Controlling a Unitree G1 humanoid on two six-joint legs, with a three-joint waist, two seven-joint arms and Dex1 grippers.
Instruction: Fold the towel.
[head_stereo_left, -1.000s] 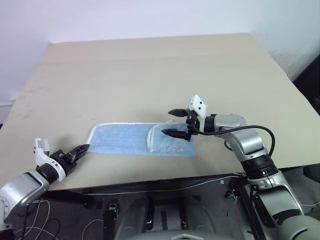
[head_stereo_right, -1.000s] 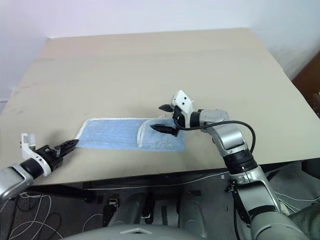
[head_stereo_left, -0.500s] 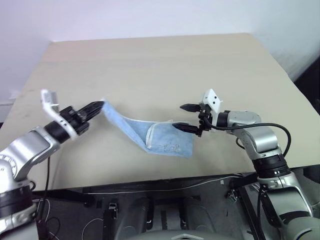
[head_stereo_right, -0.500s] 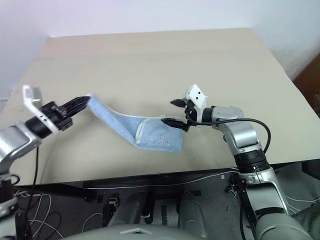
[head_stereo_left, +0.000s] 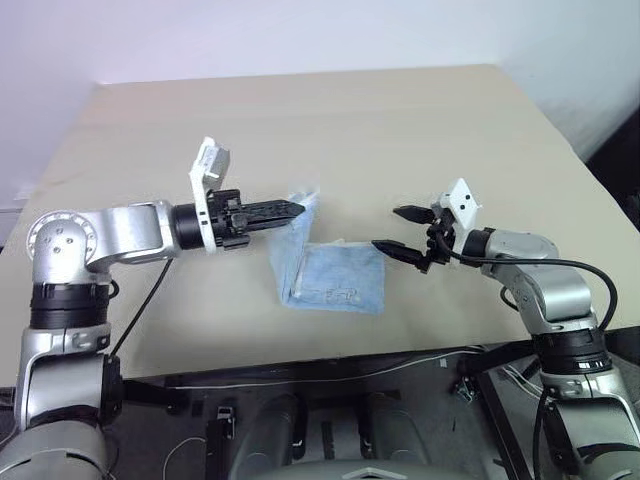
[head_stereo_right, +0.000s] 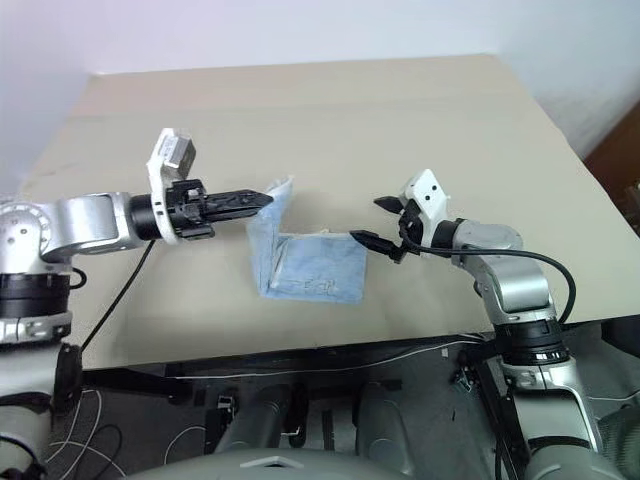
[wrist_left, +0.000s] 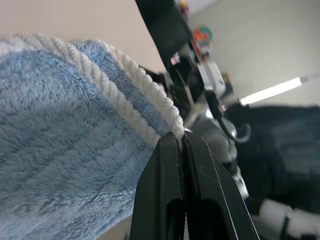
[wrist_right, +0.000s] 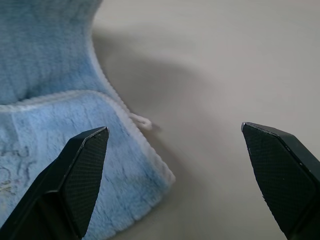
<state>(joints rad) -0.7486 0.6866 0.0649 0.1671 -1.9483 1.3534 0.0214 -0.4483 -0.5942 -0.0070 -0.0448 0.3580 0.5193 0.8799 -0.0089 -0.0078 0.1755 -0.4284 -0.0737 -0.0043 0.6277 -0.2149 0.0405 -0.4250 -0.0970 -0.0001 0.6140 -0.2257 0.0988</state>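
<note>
1. While its lower part lies flat near the front of the table (head_stereo_left: 420, 130), the towel (head_stereo_left: 335, 280) has one end lifted off the surface.
2. The left gripper (head_stereo_left: 297, 208) is clamped tight on that raised end, pinching the cream edging (wrist_left: 150, 107) between its fingers.
3. The right gripper (head_stereo_left: 397, 229) hovers just beside the towel's right edge, jaws spread wide and holding nothing.
4. A small white loop (wrist_right: 141, 120) sticks out from the towel's edge onto the table.

Beige table (head_stereo_left: 400, 130); cables (head_stereo_left: 60, 440) below
</note>
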